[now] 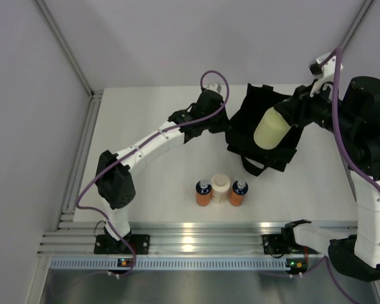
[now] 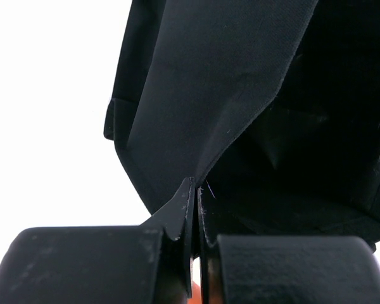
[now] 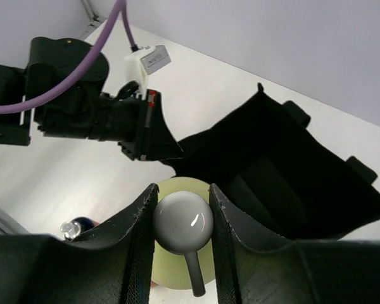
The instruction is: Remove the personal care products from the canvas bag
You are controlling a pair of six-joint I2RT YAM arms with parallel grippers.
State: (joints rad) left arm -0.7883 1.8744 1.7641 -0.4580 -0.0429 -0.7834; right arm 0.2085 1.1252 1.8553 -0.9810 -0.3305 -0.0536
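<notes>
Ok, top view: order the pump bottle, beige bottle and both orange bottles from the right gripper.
1. pump bottle, in the right gripper
2. right orange bottle, row's right end
3. beige bottle, middle
4. left orange bottle, left end

1. A white table (image 1: 152, 158) is used as the only support.
2. The black canvas bag (image 1: 242, 136) is set on its far right part.
3. Towards the near edge, a row is formed by the left orange bottle (image 1: 203, 194), the beige bottle (image 1: 220, 188) and the right orange bottle (image 1: 239, 193), just beside one another.

Bright, even overhead light, soft shadows. Glare on rail (image 1: 190, 229) at table (image 1: 158, 190) near edge. Left wrist view: table blown out white, bag (image 2: 209, 95) crushed black. Right wrist view: small highlight on pump top (image 3: 182, 221), foreground soft.
</notes>
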